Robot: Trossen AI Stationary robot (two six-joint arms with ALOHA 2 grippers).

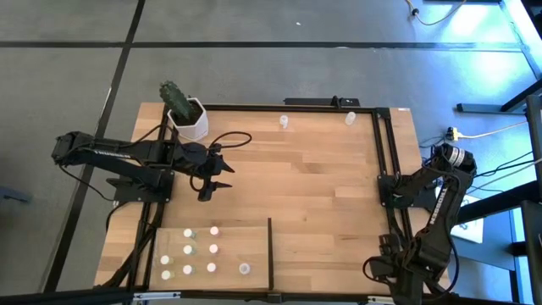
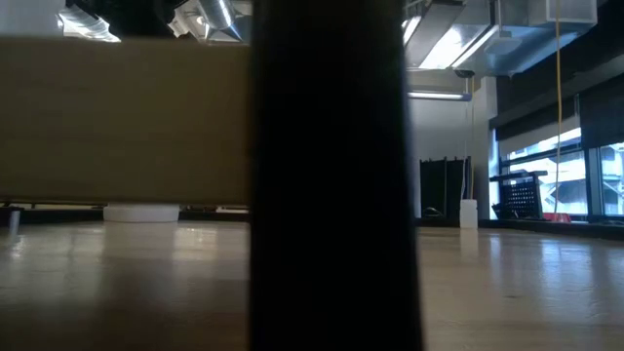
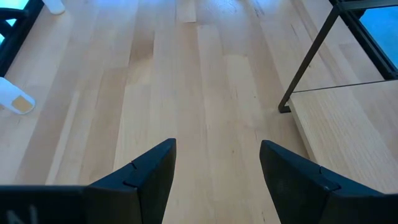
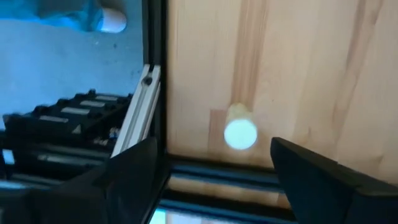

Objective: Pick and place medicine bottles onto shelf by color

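Several medicine bottles (image 1: 200, 252) with white caps stand on the shelf (image 1: 250, 241), a pale wood panel at the near left with a thin black divider (image 1: 270, 250) along its right side. Two more bottles (image 1: 284, 122) (image 1: 350, 118) stand near the far edge. In the right wrist view my right gripper (image 4: 212, 144) points down, open, over one white-capped bottle (image 4: 239, 132) that stands on the tabletop beside the black frame rail; its fingers stand on either side without touching. My left gripper (image 1: 213, 175) hovers open at mid-left, with nothing in it (image 3: 217, 155).
A white pot with a cactus (image 1: 188, 119) stands at the far left corner. A black frame rail (image 1: 378, 152) runs along the table's right side under my right arm (image 1: 440, 182). In the low view the divider (image 2: 327, 175) blocks the middle of the scene.
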